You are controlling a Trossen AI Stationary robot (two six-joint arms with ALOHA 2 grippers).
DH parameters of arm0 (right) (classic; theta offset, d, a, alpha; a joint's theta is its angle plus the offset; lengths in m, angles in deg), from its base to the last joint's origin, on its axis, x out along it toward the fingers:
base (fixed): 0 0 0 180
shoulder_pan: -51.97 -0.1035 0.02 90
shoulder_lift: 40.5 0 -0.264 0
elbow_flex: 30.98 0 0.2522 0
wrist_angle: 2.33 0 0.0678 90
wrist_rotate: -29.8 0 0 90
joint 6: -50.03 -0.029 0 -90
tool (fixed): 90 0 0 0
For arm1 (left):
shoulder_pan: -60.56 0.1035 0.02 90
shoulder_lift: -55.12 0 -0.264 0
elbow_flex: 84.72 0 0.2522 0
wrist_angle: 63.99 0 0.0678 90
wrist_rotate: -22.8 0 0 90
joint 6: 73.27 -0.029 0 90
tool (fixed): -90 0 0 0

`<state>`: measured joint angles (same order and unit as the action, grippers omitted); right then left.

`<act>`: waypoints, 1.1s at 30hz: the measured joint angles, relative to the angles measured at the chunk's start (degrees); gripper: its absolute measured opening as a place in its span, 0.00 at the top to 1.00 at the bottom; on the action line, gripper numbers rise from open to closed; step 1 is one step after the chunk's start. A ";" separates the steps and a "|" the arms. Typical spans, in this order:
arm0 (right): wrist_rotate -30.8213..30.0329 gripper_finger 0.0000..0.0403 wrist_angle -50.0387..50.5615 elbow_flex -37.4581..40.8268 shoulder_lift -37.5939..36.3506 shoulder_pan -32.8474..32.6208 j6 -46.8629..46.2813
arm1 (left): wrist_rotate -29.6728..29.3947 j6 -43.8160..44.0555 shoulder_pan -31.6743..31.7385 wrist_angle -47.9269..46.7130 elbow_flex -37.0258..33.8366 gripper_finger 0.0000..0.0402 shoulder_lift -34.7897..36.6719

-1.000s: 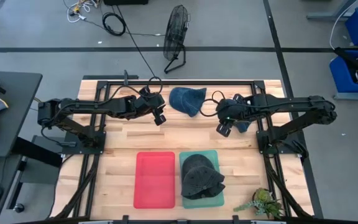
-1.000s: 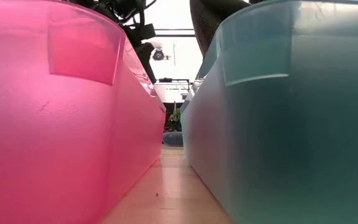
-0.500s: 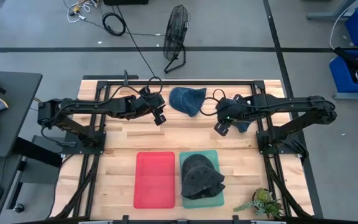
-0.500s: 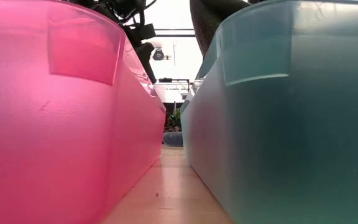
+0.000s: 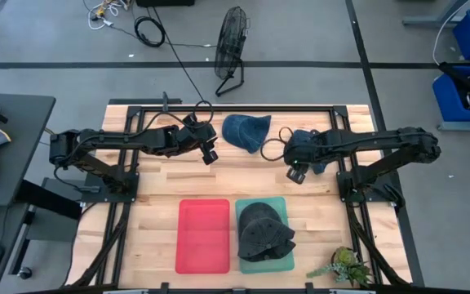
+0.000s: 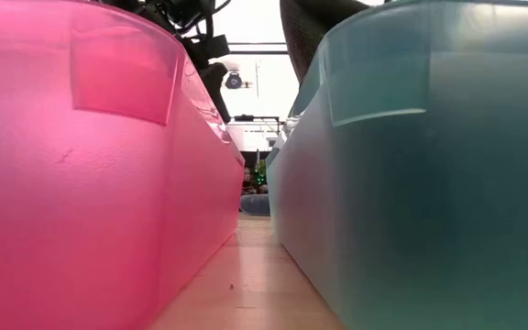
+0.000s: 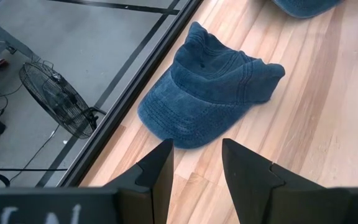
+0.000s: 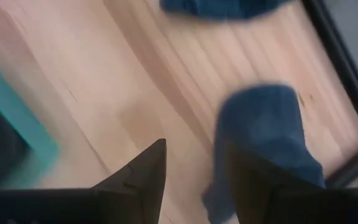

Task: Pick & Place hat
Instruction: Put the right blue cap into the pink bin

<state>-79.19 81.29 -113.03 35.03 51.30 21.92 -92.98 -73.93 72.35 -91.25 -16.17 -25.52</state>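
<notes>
A blue denim cap [image 5: 246, 131] lies crown up near the table's far edge, between the two arms; it fills the left wrist view [image 7: 209, 87]. My left gripper [image 5: 210, 157] hovers open just left of it, fingers [image 7: 157, 171] pointed at its brim. A second blue hat [image 5: 313, 149] lies by the right frame, partly under my right arm. My right gripper [image 5: 294, 174] is open beside it; the blurred right wrist view shows that hat [image 8: 266, 134] just past one finger. A dark hat [image 5: 263, 231] rests in the teal tray [image 5: 281, 204].
A red tray [image 5: 203, 236] stands left of the teal tray at the near edge; both walls, red [image 6: 90, 174] and teal [image 6: 420, 174], fill the low view. A small plant [image 5: 345, 266] sits at the near right corner. Bare wood lies between the hats and the trays.
My right arm has lowered its gripper a little, still covering part of the second blue hat. The left arm and all the hats have stayed where they were.
</notes>
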 joint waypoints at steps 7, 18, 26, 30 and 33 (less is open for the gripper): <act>3.06 0.60 7.64 6.55 0.02 -0.02 -3.96 | 0.01 0.01 -0.02 -0.01 -0.02 0.65 0.00; -1.59 0.60 12.25 6.86 -0.04 3.90 -4.11 | 0.01 0.00 -0.02 -0.03 -0.02 0.65 0.00; -1.09 0.60 13.83 6.86 -0.04 7.20 0.55 | 0.01 0.00 -0.02 -0.02 -0.02 0.65 0.00; 1.45 0.60 14.93 6.86 -0.04 7.62 3.81 | 0.01 0.02 -0.02 -0.02 -0.02 0.65 0.00; 3.36 0.60 14.92 6.86 -0.04 7.61 6.33 | 0.01 0.00 -0.02 -0.02 -0.02 0.65 0.00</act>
<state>-75.82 96.21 -106.17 34.98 58.91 28.25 -92.98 -73.93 72.33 -91.27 -16.19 -25.52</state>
